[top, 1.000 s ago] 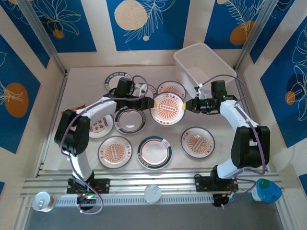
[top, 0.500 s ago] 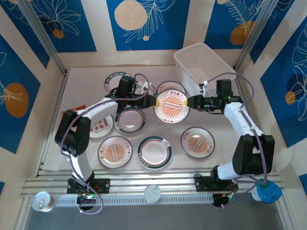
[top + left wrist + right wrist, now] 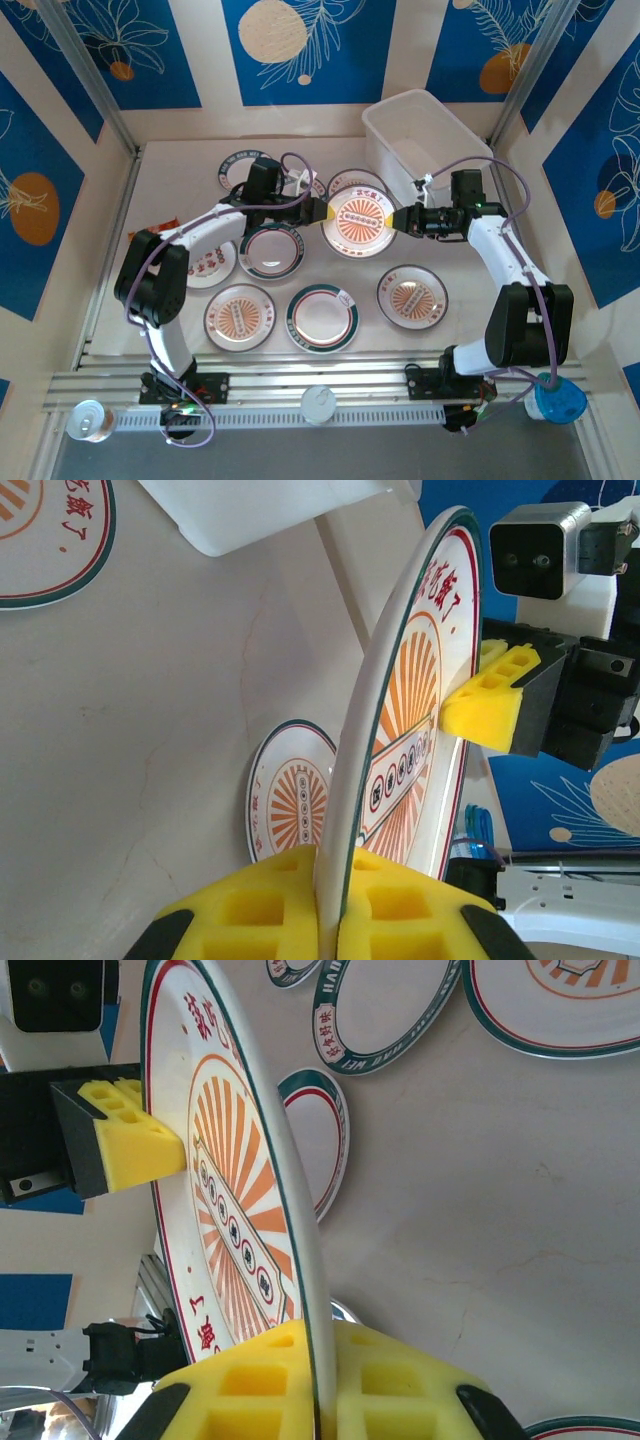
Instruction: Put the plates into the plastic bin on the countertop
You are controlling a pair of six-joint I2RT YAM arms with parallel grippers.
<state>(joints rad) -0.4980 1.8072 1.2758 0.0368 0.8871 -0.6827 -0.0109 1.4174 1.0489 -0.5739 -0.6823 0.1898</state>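
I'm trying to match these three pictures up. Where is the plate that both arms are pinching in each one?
Top external: plate at centre, between left gripper and right gripper.
Left wrist: plate edge-on, rising from bottom centre to top right.
Right wrist: plate edge-on, running from top left to bottom centre.
Shared landmark: yellow fingers clamped on its rim.
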